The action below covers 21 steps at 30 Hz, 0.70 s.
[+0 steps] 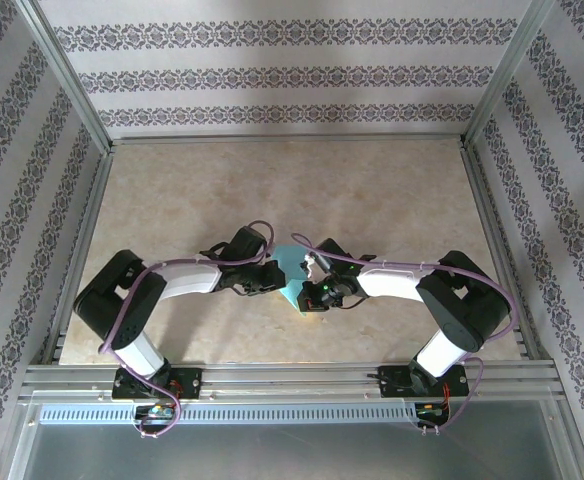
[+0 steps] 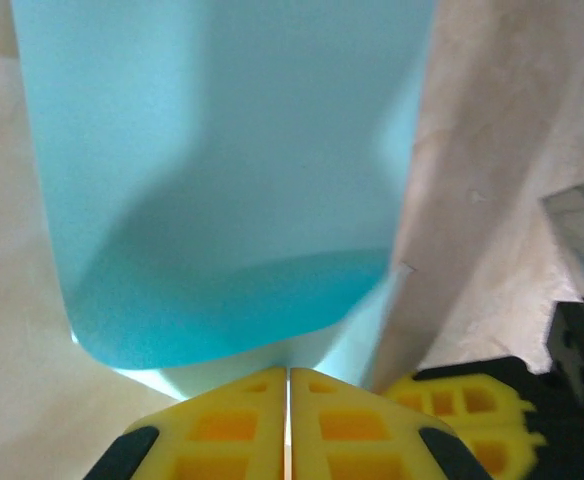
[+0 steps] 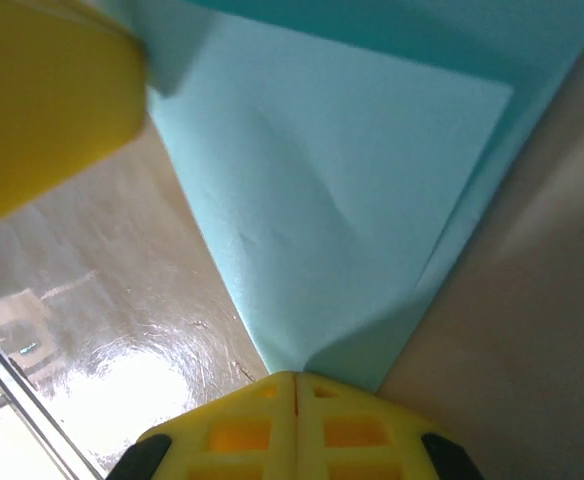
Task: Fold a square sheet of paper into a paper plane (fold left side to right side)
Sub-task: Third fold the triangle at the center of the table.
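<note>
Well, right claw (image 3: 294, 378) pinches thin, matte, curling cyan sheet (image 2: 222, 180)

I have my left pincer (image 2: 289, 375) at the bottom edge, its two yellow fingers (image 2: 222, 425) pressed together with only a thin seam between them. The square sheet of paper (image 2: 222, 170) spreads away from their tips, its pale near edge beneath them. A darker, shaded band curves across its lower part. The beige surface (image 2: 492, 180) lies on either side. Low on the right, the right pincer (image 2: 467, 405) sits just beside mine.
</note>
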{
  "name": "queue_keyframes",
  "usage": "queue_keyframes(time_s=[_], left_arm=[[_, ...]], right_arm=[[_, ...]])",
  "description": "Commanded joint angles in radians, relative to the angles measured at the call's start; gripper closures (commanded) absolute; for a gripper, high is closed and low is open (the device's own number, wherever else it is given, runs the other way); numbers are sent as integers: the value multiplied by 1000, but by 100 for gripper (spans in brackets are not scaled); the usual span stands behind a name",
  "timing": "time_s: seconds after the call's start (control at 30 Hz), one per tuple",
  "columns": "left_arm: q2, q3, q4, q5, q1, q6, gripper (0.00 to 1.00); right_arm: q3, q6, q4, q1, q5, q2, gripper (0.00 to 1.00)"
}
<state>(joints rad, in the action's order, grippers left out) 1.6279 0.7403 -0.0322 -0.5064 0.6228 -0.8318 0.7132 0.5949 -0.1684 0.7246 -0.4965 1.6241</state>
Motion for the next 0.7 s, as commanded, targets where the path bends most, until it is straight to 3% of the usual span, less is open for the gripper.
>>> queue_keyframes(time_s=[0.0, 0.3, 0.67], left_arm=[[-62, -38, -24, 15, 17, 7, 95], [-45, -70, -126, -25, 85, -46, 100], [55, -27, -184, -58, 92, -49, 100]], right_arm=[[-6, -24, -130, 9, 121, 25, 100], [28, -20, -214, 41, 235, 49, 100], [37, -18, -222, 47, 240, 54, 100]])
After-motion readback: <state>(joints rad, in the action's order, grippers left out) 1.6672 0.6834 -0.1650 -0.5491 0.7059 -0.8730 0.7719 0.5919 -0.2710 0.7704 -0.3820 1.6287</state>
